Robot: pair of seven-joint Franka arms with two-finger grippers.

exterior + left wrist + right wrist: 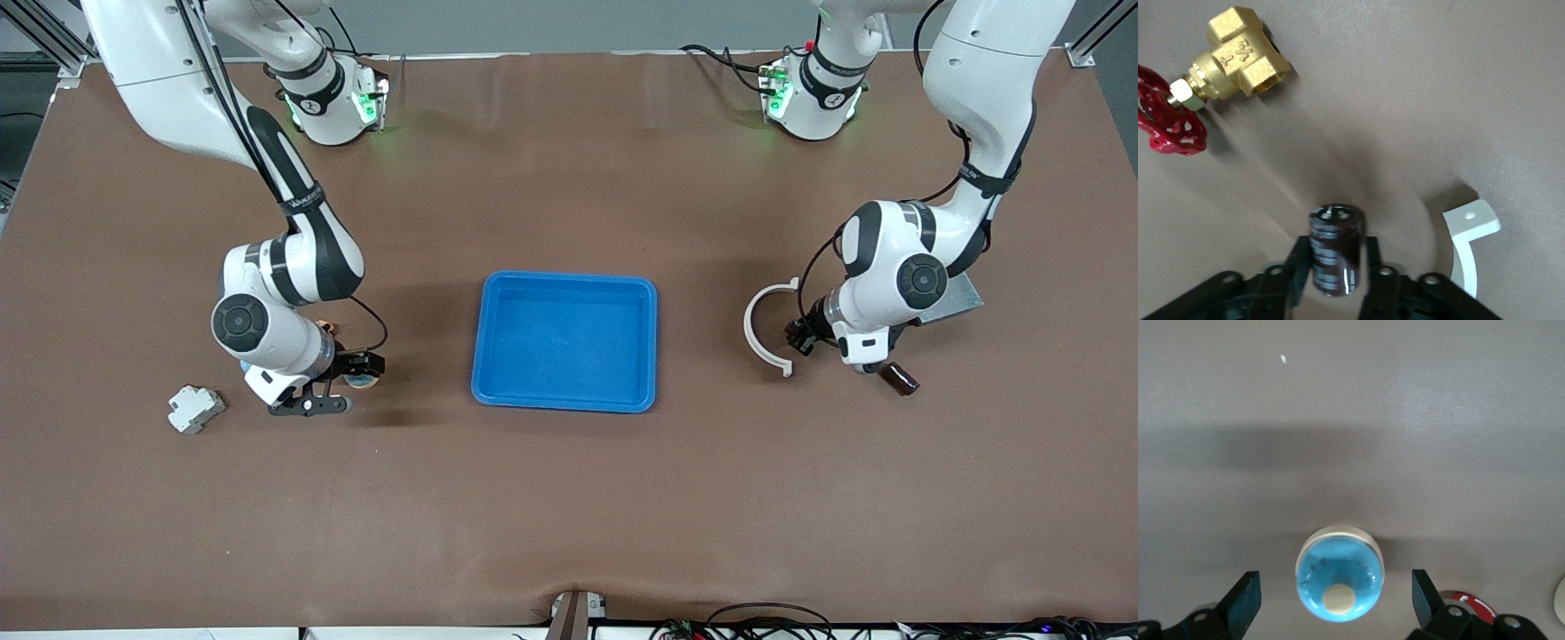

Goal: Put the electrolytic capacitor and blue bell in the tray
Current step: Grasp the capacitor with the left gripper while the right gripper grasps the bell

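The electrolytic capacitor, a dark brown cylinder with a silver end, sits between the fingers of my left gripper, which is closing on it. In the front view the capacitor sticks out under the left gripper, low at the table near the left arm's end. The blue bell, a blue dome with a cream button, lies on the table between the wide-open fingers of my right gripper; neither finger touches it. From the front the bell shows beside the right gripper. The blue tray stands empty mid-table.
A white curved bracket lies beside the left gripper, toward the tray. A brass valve with a red handwheel shows in the left wrist view. A grey metal plate lies under the left arm. A small grey-white part lies near the right gripper.
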